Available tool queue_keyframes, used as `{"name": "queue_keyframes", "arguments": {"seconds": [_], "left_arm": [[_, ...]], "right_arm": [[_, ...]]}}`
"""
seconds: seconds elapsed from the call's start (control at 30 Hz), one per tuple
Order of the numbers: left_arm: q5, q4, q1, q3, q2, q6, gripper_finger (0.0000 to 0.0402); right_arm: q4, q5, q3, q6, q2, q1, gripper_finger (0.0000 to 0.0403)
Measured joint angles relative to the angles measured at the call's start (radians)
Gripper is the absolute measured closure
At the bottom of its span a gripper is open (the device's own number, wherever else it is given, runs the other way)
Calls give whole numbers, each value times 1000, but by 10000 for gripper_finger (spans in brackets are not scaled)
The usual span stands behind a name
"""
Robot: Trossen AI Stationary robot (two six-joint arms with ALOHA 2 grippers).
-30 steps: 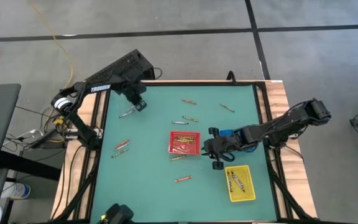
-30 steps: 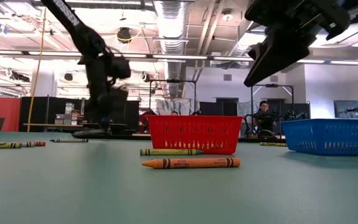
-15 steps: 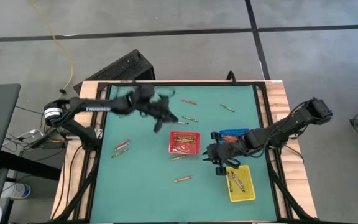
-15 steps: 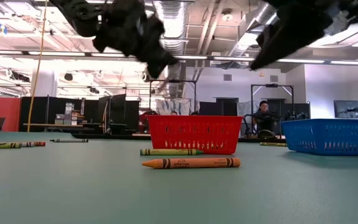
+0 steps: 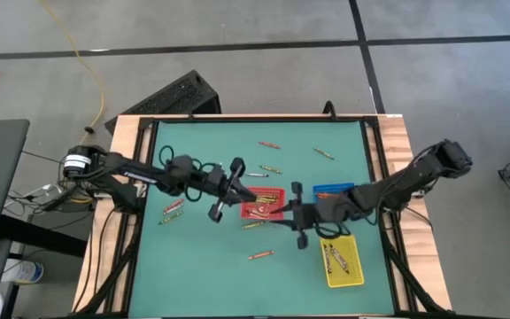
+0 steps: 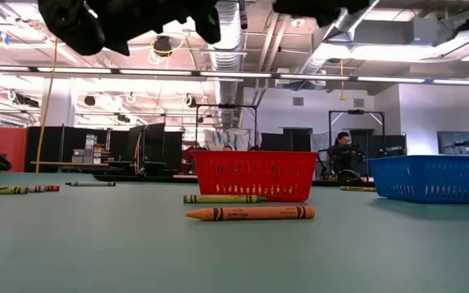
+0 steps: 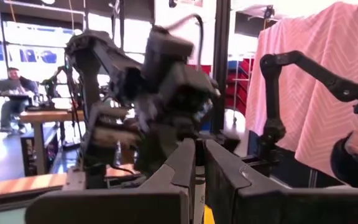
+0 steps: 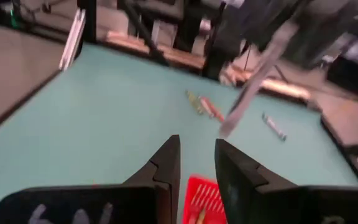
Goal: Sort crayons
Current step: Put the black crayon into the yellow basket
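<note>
The green table (image 5: 211,266) carries everything. The red tray (image 5: 264,203), holding several crayons, lies between the two hands. The left hand (image 5: 222,191) hangs just beside its one edge, fingers (image 7: 179,168) a narrow slit apart, seemingly pinching a pale crayon (image 7: 197,186). The right hand (image 5: 296,215) sits at the opposite edge, fingers slightly parted, empty. Loose crayons (image 5: 173,208) lie scattered behind the left hand.

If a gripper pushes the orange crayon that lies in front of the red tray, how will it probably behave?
The orange crayon looks like a thin round stick lying flat on the smooth green table, so a sideways push would probably roll it. It seems stiff and light, so it should slide easily. Its paper wrapper may give fingers some grip.
</note>
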Motion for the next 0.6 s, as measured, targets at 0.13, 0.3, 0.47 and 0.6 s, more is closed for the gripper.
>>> {"name": "queue_keyframes", "arguments": {"seconds": [0.13, 0.3, 0.47, 0.6], "left_arm": [[-10, -4, -23, 0, 0, 2, 391], [-76, -14, -39, 0, 0, 53, 391], [-115, -18, -43, 0, 0, 71, 391], [-115, -22, -43, 0, 0, 71, 391]], "right_arm": [[9, -31, 0, -2, 1, -50, 302], [25, -239, 0, -2, 1, -105, 302], [39, -293, 0, 1, 1, -146, 298], [45, -293, 0, 1, 1, -177, 285]]}}
